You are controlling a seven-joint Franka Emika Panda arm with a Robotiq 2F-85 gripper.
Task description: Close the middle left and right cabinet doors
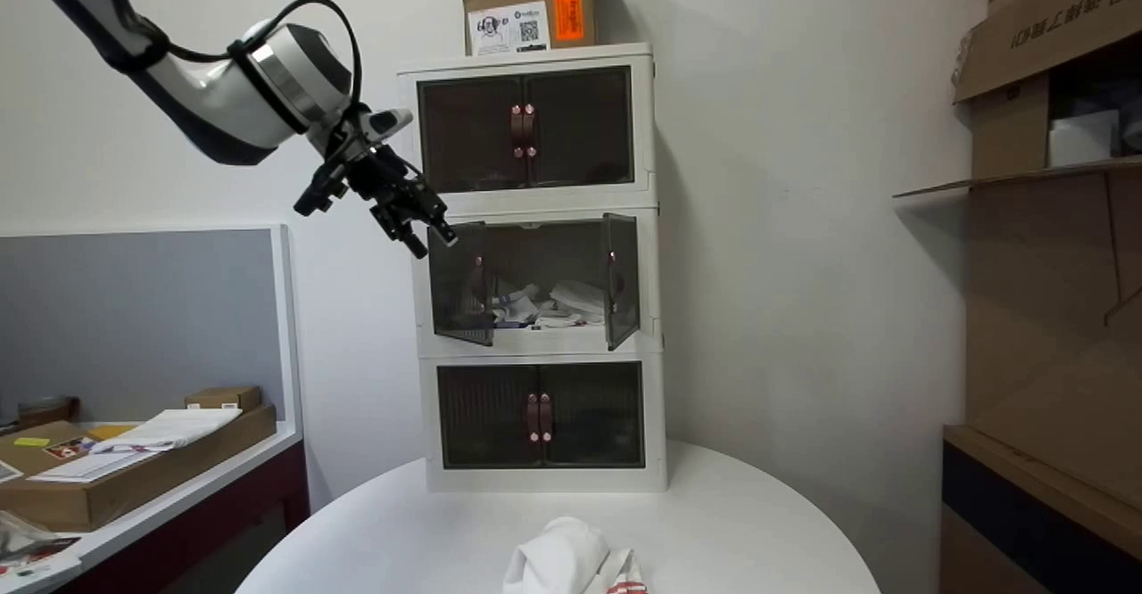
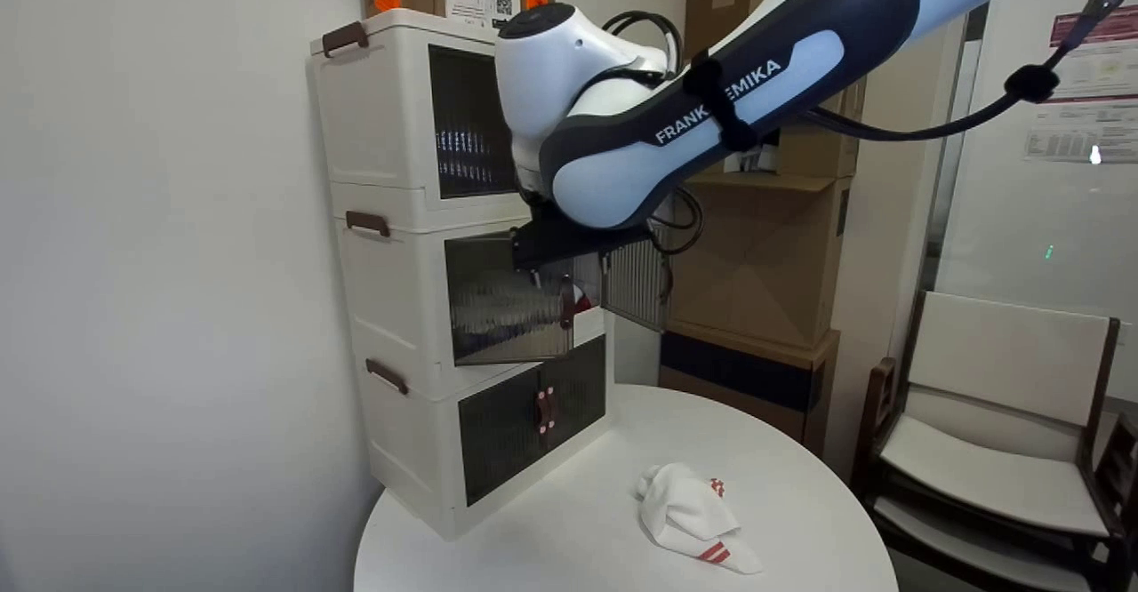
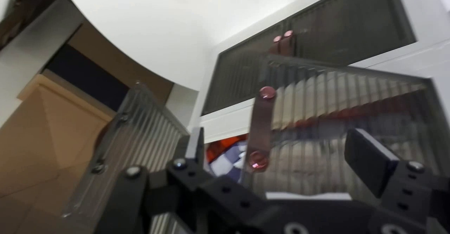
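Observation:
The middle left door (image 1: pixel 459 304) and middle right door (image 1: pixel 623 282) of the white cabinet (image 1: pixel 535 203) both stand swung outward, with dark tinted panels and brown handles. White cloths (image 1: pixel 558 302) show inside the tier. My gripper (image 1: pixel 434 244) is at the upper outer part of the left door, in front of it; I cannot tell if it touches. In the wrist view the jaws (image 3: pixel 277 146) are wide apart and empty, with the left door (image 3: pixel 316 121) ahead and the right door (image 3: pixel 140 139) to the side. The left door (image 2: pixel 507 316) also shows in an exterior view.
The top door pair (image 1: pixel 525 157) and bottom door pair (image 1: pixel 500 416) are shut. A white cloth with red stripes (image 2: pixel 689 516) lies on the round white table (image 2: pixel 800 521). A cardboard box (image 1: pixel 500 28) sits on top. Large cardboard boxes (image 2: pixel 756 263) stand beyond the cabinet.

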